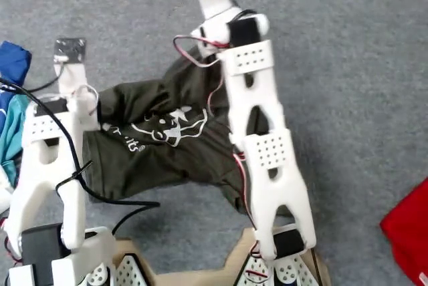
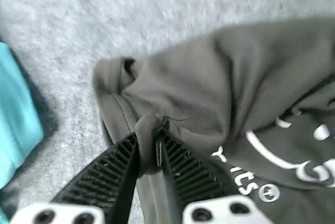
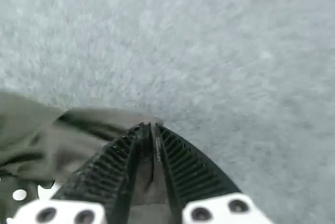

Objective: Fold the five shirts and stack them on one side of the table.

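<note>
Lying crumpled in the middle of the grey table [image 1: 348, 65], the dark green shirt [image 1: 160, 146] is looking light, limp and floppy, so hems and corners are seeming the surest holds. Nearer in, the left gripper [image 2: 149, 145] is pinching a bunched fold of its left edge tight. Farther off, the right gripper [image 3: 152, 130] is clamping a thin strip of its far edge.

White arms [image 1: 267, 159], red wires [image 1: 200, 55]; black left hand [image 2: 149, 131]

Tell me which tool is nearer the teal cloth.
Left. The left tool pinches an edge of the dark shirt beside the teal cloth; the right tool holds that shirt farther off.
</note>
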Robot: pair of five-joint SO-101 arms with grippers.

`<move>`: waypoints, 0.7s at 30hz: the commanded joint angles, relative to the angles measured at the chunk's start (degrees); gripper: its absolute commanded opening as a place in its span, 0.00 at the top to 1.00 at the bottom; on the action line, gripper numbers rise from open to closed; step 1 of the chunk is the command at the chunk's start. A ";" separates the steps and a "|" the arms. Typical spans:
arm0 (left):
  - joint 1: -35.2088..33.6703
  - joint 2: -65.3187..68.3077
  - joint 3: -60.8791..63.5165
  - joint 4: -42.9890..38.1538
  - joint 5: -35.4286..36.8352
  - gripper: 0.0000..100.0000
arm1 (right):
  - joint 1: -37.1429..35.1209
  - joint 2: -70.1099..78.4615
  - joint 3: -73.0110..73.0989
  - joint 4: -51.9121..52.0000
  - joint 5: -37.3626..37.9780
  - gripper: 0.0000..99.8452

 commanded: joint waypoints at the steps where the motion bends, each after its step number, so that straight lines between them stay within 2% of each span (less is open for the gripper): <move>1: 0.53 -0.92 -12.48 7.30 4.04 0.98 | 1.80 -11.82 -3.12 3.16 0.62 1.00; 7: 0.62 -0.92 -26.73 19.78 6.77 0.98 | 3.03 -23.69 -2.95 7.74 0.62 1.00; 13: 0.53 -0.92 -34.73 29.63 8.62 0.98 | 4.97 -33.89 -1.01 7.91 0.53 1.00; 21: 0.53 -0.92 -43.52 39.38 8.70 0.98 | 6.02 -57.10 23.34 7.91 0.53 1.00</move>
